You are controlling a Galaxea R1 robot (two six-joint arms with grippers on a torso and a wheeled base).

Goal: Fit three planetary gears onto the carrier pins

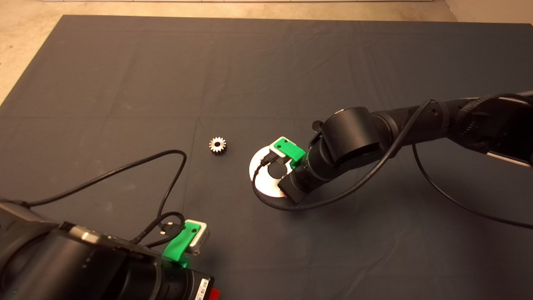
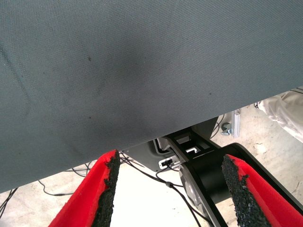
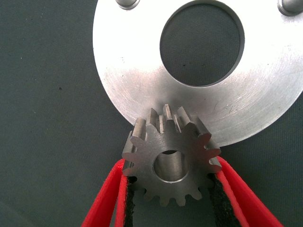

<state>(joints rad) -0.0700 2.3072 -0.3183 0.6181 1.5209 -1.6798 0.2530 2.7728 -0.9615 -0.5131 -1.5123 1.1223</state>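
Note:
My right gripper (image 3: 170, 166) is shut on a planetary gear (image 3: 189, 142), its red fingers (image 3: 106, 203) pressing the toothed rim from both sides. It holds the gear just over the near rim of the round silver carrier disc (image 3: 132, 71). Two carrier pins (image 3: 127, 4) (image 3: 291, 5) stand at the disc's far side; a third is hidden. In the head view the right wrist (image 1: 349, 137) covers part of the disc (image 1: 266, 188). A second gear (image 1: 217, 146) lies on the mat left of the disc. My left gripper (image 2: 170, 165) is open and parked at the mat's lower left.
The dark mat (image 1: 125, 83) covers the table. A black cable (image 1: 125, 168) from the left arm loops over the mat near the loose gear. The right arm's cable (image 1: 458, 204) hangs over the mat on the right. Past the mat's edge the left wrist view shows floor and cables (image 2: 156, 177).

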